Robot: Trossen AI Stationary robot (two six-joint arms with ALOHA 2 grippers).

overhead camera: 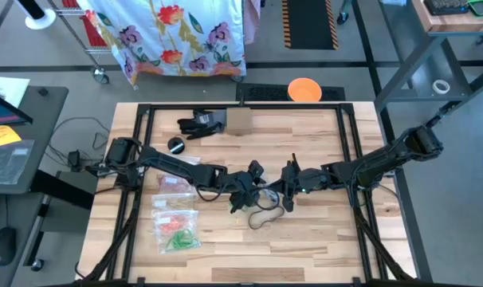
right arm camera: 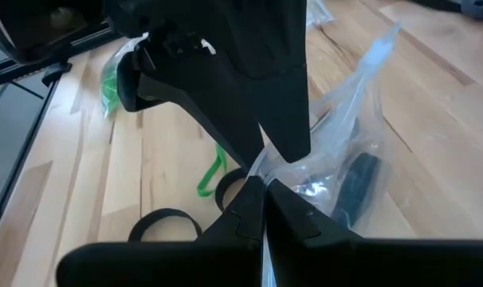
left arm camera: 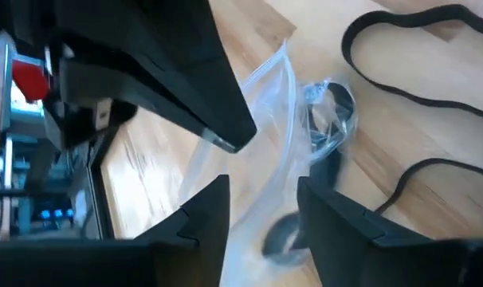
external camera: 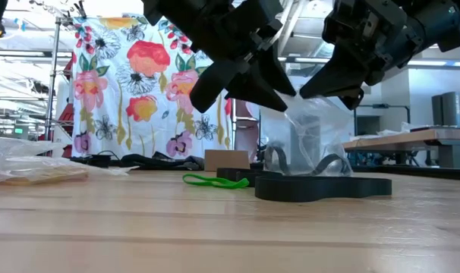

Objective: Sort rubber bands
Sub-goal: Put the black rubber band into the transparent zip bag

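Note:
A clear plastic bag (external camera: 306, 136) with dark rubber bands (left arm camera: 331, 119) inside hangs between my two grippers at mid-table. My right gripper (right arm camera: 263, 187) is shut on the bag's upper edge. My left gripper (left arm camera: 261, 187) is open, with the bag's film running between its fingers. On the wood below, a green rubber band (external camera: 215, 180) and black rubber bands (overhead camera: 265, 215) lie flat. In the low view the left gripper (external camera: 241, 91) stands left of the bag's top and the right gripper (external camera: 332, 89) right of it. My right gripper pinches the bag's upper edge (right arm camera: 283, 169) between its two fingers, slanting down from the table's right side. The bag hangs below the fingers, and its lower end with the dark bands reaches down to the table. My left gripper has the bag's film (left arm camera: 257, 159) between its open fingers; whether they touch it I cannot tell.
Three clear zip bags with coloured bands (overhead camera: 176, 231) lie at the table's left. A cardboard box (overhead camera: 238, 121) and a black glove-like heap (overhead camera: 200, 123) sit at the far edge. Large black band loops (left arm camera: 417, 48) lie near the bag.

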